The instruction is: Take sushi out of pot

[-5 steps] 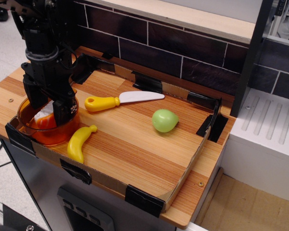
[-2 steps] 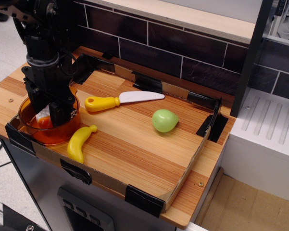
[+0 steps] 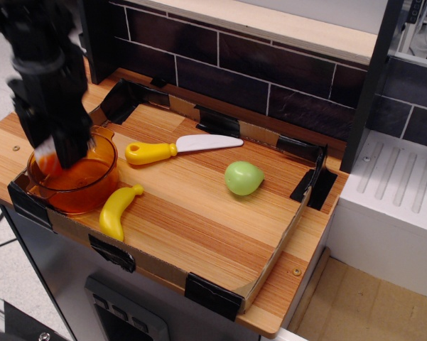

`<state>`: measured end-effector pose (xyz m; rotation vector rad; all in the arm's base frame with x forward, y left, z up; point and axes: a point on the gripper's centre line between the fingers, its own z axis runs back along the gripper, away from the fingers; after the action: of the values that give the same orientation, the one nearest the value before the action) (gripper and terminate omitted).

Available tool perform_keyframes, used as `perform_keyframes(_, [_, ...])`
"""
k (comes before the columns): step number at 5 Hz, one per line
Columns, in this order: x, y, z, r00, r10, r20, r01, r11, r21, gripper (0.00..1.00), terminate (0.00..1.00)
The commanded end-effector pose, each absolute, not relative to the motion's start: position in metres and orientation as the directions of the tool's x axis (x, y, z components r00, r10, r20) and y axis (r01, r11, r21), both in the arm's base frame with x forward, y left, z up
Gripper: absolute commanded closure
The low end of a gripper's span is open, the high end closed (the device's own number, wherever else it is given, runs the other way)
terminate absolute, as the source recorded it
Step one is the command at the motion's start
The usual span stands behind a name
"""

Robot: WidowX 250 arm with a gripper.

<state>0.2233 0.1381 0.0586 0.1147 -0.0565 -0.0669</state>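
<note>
**Claw up, sushi up with it**

Since the earlier frame your claw [image 3: 57, 150] has risen and slid toward the pot's [image 3: 82, 192] left rim, and the sushi [image 3: 46, 159] has gone up with it. Before, the white and orange piece sat low inside the pot between the fingers; now you see it higher, at about rim level on the left side, with only a small white tip and an orange patch showing beside the dark fingers. Your claw is clenched on the sushi, as far as the blurred arm lets you see. Motion blur smears the arm, so you cannot make out the exact finger contact, nor whether the sushi has fully cleared the rim.

Your pot sits at the front left corner of the counter [image 3: 199, 213], inside the low cardboard border with black tape corners. Its inside looks amber and bare apart from what hangs at the left edge.

Look just right of the pot and you find the banana [image 3: 117, 211], lying near the front edge, close to the pot wall; whether it touches is not clear. Behind it lies the knife [image 3: 181, 147], yellow handle toward the pot and white blade pointing right. Your green fruit [image 3: 242, 177] rests well apart from the pot, toward the middle right of the counter.

Dark tiled wall runs along the back.
</note>
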Motion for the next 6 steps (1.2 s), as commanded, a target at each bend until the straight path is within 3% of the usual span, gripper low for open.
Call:
perform_keyframes(1, [0.230, 0.125, 0.128, 0.961, -0.028, 0.277, 0.024, 1.000, 0.019, 1.00, 0.00])
perform_keyframes(2, [0.235, 0.087, 0.116, 0.985, -0.081, 0.154, 0.087, 0.996, -0.029, 1.00, 0.00])
perform_keyframes(3, [0.236, 0.049, 0.100, 0.991, -0.109, 0.084, 0.112, 0.993, -0.040, 1.00, 0.00])
perform_keyframes(5, [0.239, 0.001, 0.061, 0.998, -0.060, 0.004, 0.060, 0.998, -0.011, 1.00, 0.00])
perform_keyframes(6, [0.242, -0.010, 0.039, 1.000, -0.018, 0.008, 0.018, 1.000, 0.004, 1.00, 0.00])
